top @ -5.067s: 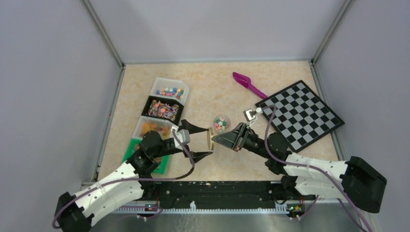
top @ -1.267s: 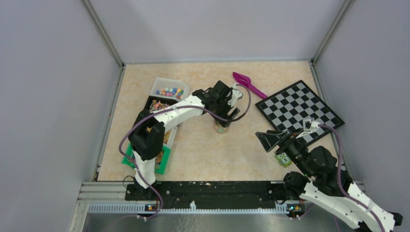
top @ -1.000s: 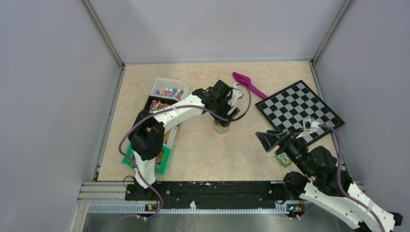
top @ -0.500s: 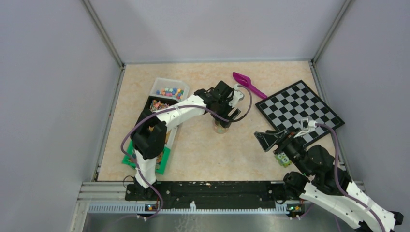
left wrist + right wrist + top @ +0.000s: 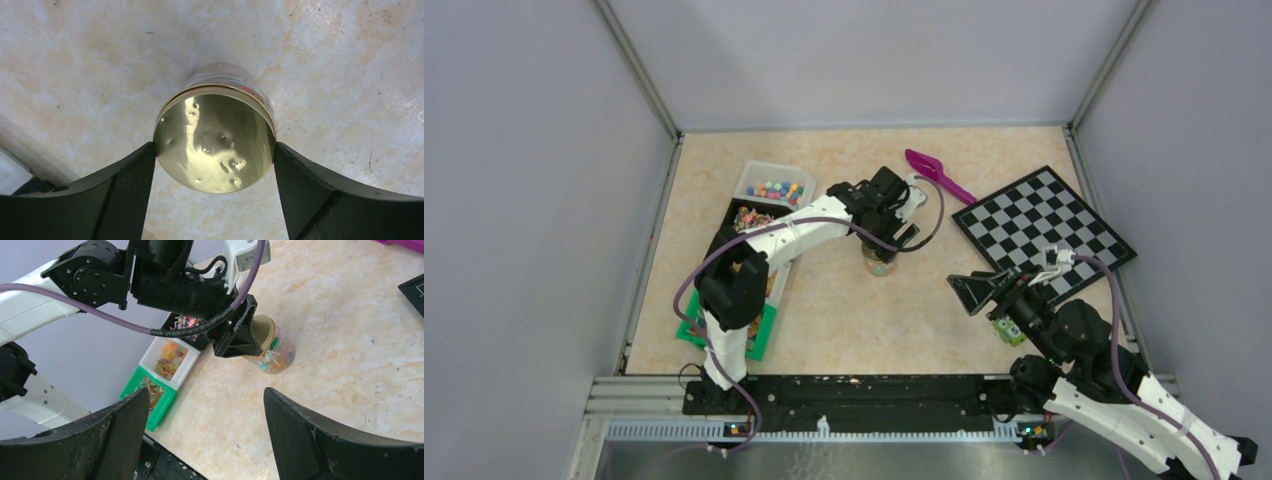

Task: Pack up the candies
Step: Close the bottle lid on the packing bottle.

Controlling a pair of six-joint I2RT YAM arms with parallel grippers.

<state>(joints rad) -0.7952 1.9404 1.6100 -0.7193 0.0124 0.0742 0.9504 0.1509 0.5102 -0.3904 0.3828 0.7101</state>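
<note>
A small clear jar (image 5: 880,264) of multicoloured candies (image 5: 276,359) stands mid-table. A round gold lid (image 5: 215,142) sits on the jar's mouth. My left gripper (image 5: 886,240) reaches over it from the left. In the left wrist view both fingers (image 5: 131,187) press the lid's opposite edges, so the left gripper (image 5: 214,150) is shut on the lid. My right gripper (image 5: 1009,275) hovers open and empty to the jar's right, near the checkerboard's front corner. In its own view the right gripper (image 5: 206,392) points at the jar from a distance.
A row of trays lies at the left: a clear one with candies (image 5: 774,187), a black one (image 5: 749,216), a white one (image 5: 167,356) and a green one (image 5: 764,335). A magenta scoop (image 5: 936,172) lies at the back. The checkerboard (image 5: 1044,235) lies on the right, with a small green block (image 5: 1007,328) beside the right wrist.
Five seconds ago both grippers met at the lid near the front. Now the left has it on the jar and the right has drawn back. In the last second the right drifted slightly left.
</note>
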